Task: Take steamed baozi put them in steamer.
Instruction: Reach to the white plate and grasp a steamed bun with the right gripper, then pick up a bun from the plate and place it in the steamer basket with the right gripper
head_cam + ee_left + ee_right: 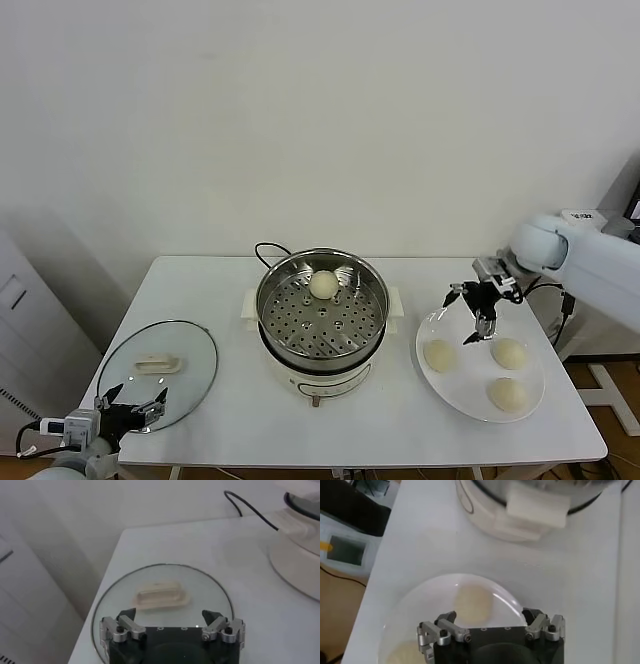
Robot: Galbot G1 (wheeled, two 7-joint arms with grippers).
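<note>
The steel steamer stands mid-table on its cream cooker base, and one baozi lies at the back of its perforated floor. Three more baozi lie on the white plate at the right: one on the left, one at the back right, one at the front. My right gripper hangs open and empty above the plate's back edge, behind and to the right of the left baozi, which shows in the right wrist view. My left gripper rests open at the front left over the glass lid.
The round glass lid with a cream handle lies flat at the table's left front. A black cord runs behind the steamer. The steamer's side handle shows in the right wrist view. The table's right edge is close to the plate.
</note>
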